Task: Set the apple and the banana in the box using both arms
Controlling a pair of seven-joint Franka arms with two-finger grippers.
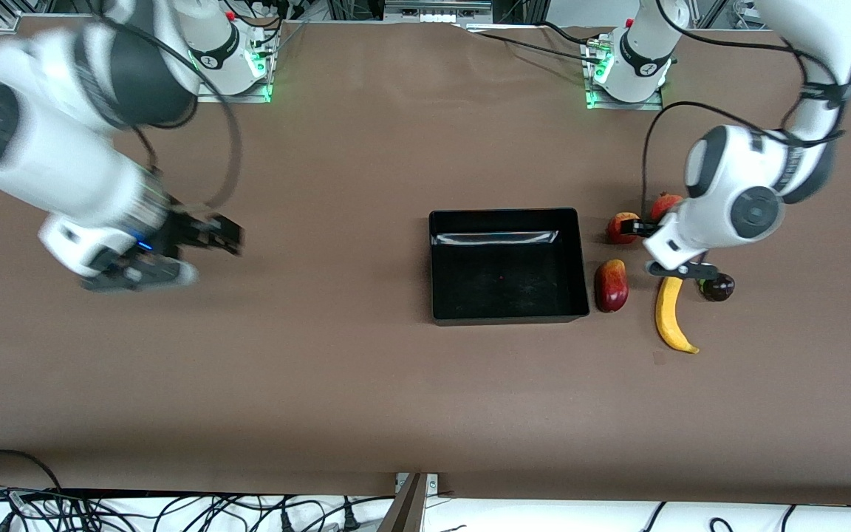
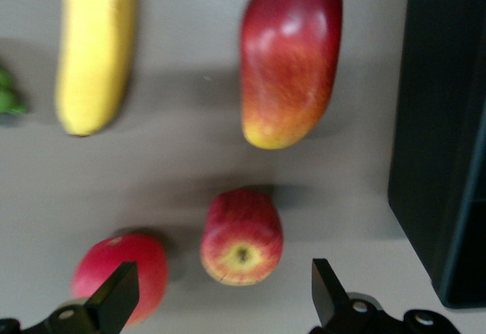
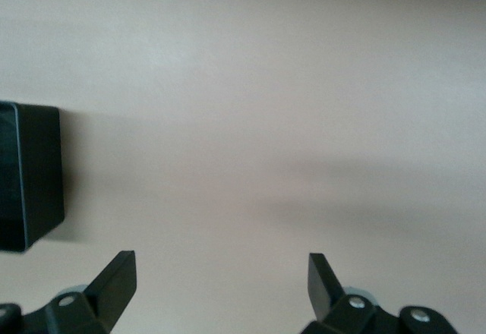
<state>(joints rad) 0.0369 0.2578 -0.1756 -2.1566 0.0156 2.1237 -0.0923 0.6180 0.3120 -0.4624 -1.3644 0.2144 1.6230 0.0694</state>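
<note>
Brown cloth is covering the bench (image 1: 366, 384), and the black box (image 1: 508, 222) is sitting mid-bench with nothing in it. Toward the left arm's end, the apple (image 2: 241, 237) is lying beside a plain red fruit (image 2: 120, 275), with the mango (image 1: 611, 285) and banana (image 1: 671, 315) nearer the front camera. The left hand (image 2: 220, 297) is hovering over the apple, fingers spread wide. The right hand (image 3: 220, 282) is hanging wide open over bare cloth, well apart from the box.
</note>
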